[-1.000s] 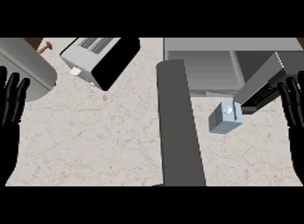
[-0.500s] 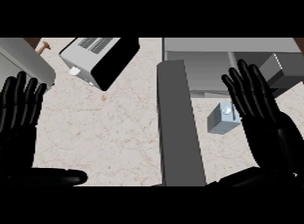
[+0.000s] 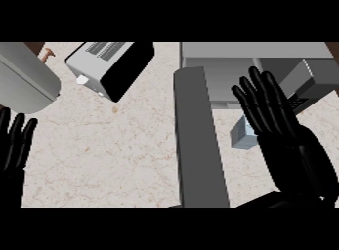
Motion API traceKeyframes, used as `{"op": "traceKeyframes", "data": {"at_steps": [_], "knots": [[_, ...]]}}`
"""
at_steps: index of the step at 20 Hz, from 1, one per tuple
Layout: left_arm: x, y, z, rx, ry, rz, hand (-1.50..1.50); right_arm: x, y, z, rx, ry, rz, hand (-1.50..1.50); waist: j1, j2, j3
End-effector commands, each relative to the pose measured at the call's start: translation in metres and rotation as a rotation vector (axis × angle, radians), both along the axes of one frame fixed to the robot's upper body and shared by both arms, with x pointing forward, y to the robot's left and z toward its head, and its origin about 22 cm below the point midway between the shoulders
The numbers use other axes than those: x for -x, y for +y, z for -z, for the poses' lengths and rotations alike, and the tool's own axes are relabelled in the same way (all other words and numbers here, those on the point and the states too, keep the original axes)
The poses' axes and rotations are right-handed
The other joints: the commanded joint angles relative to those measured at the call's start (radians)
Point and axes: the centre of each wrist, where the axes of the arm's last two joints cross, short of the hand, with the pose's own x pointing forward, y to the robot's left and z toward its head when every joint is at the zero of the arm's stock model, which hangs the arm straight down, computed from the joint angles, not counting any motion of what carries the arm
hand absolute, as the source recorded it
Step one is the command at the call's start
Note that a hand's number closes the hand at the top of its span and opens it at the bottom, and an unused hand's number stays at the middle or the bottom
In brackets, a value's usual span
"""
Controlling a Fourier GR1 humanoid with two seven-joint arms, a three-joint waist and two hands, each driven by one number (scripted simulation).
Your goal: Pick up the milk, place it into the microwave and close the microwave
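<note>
Left robot hand [image 3: 6, 146]: fingers straight, holding nothing, at bench [image 3: 114, 146] left edge. Toaster [image 3: 111, 66]: rear left. Microwave door [image 3: 199, 141]: open. Milk [image 3: 243, 136]: small carton, probably light and stiff; grasp the flat sides. Right robot hand [image 3: 276, 122]: fingers spread, empty, partly over the milk.

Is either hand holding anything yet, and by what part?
Nothing held. Right hand is open above the milk; left hand is open at the counter's left edge.
</note>
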Motion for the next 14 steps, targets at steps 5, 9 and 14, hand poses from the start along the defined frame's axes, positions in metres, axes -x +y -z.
{"op": "traceKeyframes", "data": {"at_steps": [5,9,14], "knots": [[0.025,0.010,0.004,0.000,0.008,0.023,-1.50,-0.014,0.005,0.025,0.046,0.015,0.153,-1.50,0.001,0.000,0.000],[0.038,0.020,0.019,0.015,-0.006,0.011,-1.50,-0.012,-0.026,0.031,0.077,0.040,0.197,-1.50,0.000,0.000,0.000],[0.023,0.019,0.021,-0.007,0.017,-0.001,-1.50,-0.022,-0.017,0.054,0.067,0.075,0.213,-1.50,-0.003,0.001,0.000]]}}
